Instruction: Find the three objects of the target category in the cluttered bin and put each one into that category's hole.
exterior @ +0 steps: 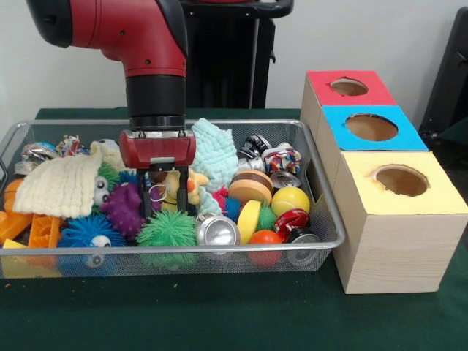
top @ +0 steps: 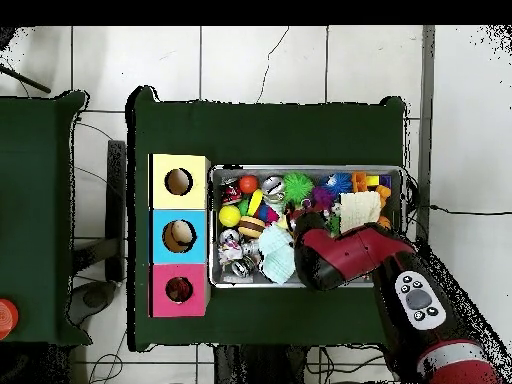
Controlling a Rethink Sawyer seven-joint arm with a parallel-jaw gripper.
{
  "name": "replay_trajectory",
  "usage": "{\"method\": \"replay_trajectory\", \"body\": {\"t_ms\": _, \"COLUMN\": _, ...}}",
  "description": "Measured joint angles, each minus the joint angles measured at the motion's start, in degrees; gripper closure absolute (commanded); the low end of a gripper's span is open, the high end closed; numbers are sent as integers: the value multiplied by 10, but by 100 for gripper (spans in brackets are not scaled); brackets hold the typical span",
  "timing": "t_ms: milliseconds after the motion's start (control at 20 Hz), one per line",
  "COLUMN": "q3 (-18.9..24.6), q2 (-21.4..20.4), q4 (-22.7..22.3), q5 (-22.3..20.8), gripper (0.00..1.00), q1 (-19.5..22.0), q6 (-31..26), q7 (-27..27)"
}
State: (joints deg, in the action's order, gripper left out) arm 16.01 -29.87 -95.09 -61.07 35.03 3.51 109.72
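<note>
Reaching down from the red and black arm [exterior: 139,44], the claw [exterior: 164,208] hangs inside the bin [exterior: 322,219], its two black fingers [exterior: 145,197] spread apart on either side of a pale yellow plush animal [exterior: 178,184] with an orange patch, though whether they actually touch it cannot be told. Largest of all is the green table [exterior: 219,314], which fills the front view's lower half. On it, the long silver wire-mesh bin lies toward the left edge in the front view, heaped with clutter. Beside it, along the table's right edge in that view, stand three pale wooden boxes in a row, each with a round hole in a coloured top: the yellow-topped box [exterior: 398,227] nearest the front edge, the blue-topped box [exterior: 373,129] in the middle, and the red-topped box [exterior: 349,88] toward the far edge by the pedestal, with the hole [exterior: 349,87] in its red face open. Within the bin, a cream knitted cloth [exterior: 58,189] lies at the left, a pale blue knitted cloth [exterior: 216,155] stands just right of the claw, and spiky rubber balls sit near the front wall: a purple one [exterior: 124,208], a blue one [exterior: 89,232] and a green one [exterior: 167,230]. Toward the right end lie a silver can [exterior: 217,231], a yellow ball [exterior: 290,200] and an orange ball [exterior: 265,238].
</note>
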Motion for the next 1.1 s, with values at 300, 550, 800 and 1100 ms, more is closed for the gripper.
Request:
{"method": "replay_trajectory", "body": {"t_ms": 300, "q3": -1, "q2": 0, "q4": -21, "q5": 27, "gripper": 0, "q1": 6, "q6": 26, "q7": 0}}
{"method": "replay_trajectory", "body": {"t_ms": 550, "q3": -1, "q2": 0, "q4": -35, "q5": 48, "gripper": 0, "q1": 8, "q6": 46, "q7": 0}}
{"method": "replay_trajectory", "body": {"t_ms": 800, "q3": -3, "q2": 0, "q4": -52, "q5": 74, "gripper": 0, "q1": 8, "q6": 59, "q7": 0}}
{"method": "replay_trajectory", "body": {"t_ms": 1100, "q3": -11, "q2": 6, "q4": -71, "q5": 104, "gripper": 0, "q1": 8, "q6": 72, "q7": 0}}
